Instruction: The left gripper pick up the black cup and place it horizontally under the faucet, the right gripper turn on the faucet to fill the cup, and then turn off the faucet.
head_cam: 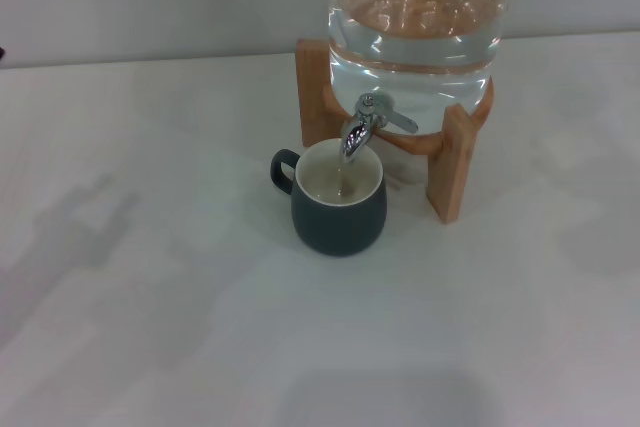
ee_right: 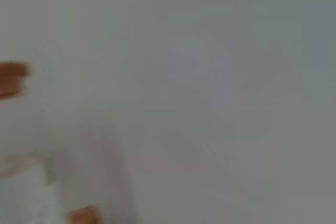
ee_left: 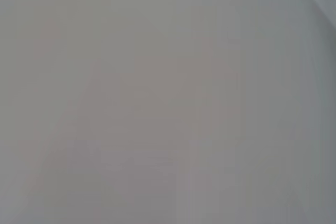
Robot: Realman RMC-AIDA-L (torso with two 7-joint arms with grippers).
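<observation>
- The black cup (head_cam: 339,209) is seen standing upright on the white table (head_cam: 150,297), right under the faucet (head_cam: 366,125).
- The cup's small handle (head_cam: 283,169) is turned toward the robot's left and a bit away from it.
- Some liquid is seen inside the cup, and a thin stream is seen falling from the faucet's spout into it.
- The faucet is fixed to a big clear glass jar (head_cam: 415,17) partly filled with water.
- The jar is held up by a wooden stand (head_cam: 455,162).
- The left gripper and the right gripper are not seen in any view, so it cannot be told whether they are spread or pressed together.
- Only a blurry pale surface is shown in the left wrist view.
- Blurry brown bits of wood (ee_right: 13,78) are shown at one edge of the right wrist view.
</observation>
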